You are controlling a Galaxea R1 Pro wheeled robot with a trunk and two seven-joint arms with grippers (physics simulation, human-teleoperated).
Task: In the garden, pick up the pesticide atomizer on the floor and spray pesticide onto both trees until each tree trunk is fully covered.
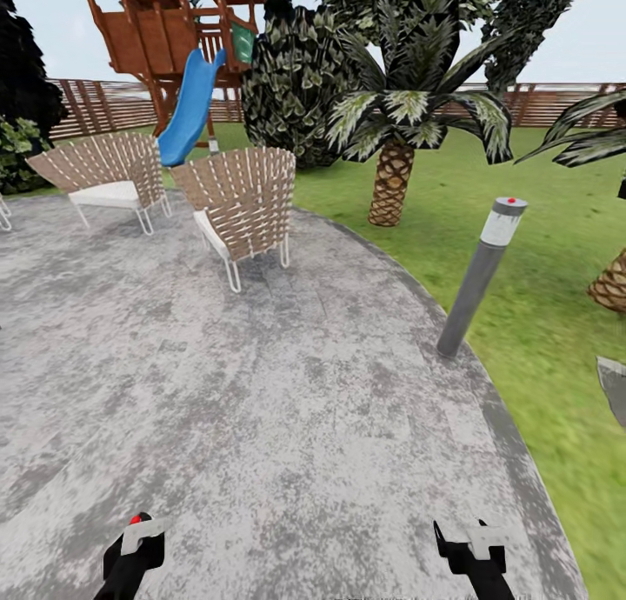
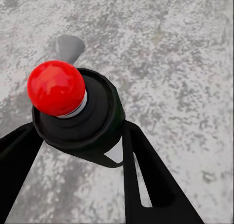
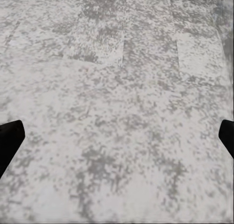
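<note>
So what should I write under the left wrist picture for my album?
Left gripper holding the pesticide atomizer, red tip up, above the grey patio.

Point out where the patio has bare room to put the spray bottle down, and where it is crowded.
Bare paving runs from the left gripper and right gripper up to the near wicker chair and across to the bollard light at the patio edge. It is crowded at the far left, where both chairs stand. The atomizer sits between the left fingers.

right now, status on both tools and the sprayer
Left tool shut on the pesticide atomizer, red tip up. Right tool open, empty, over grey patio. Bollard light ahead right at the grass edge.
</note>
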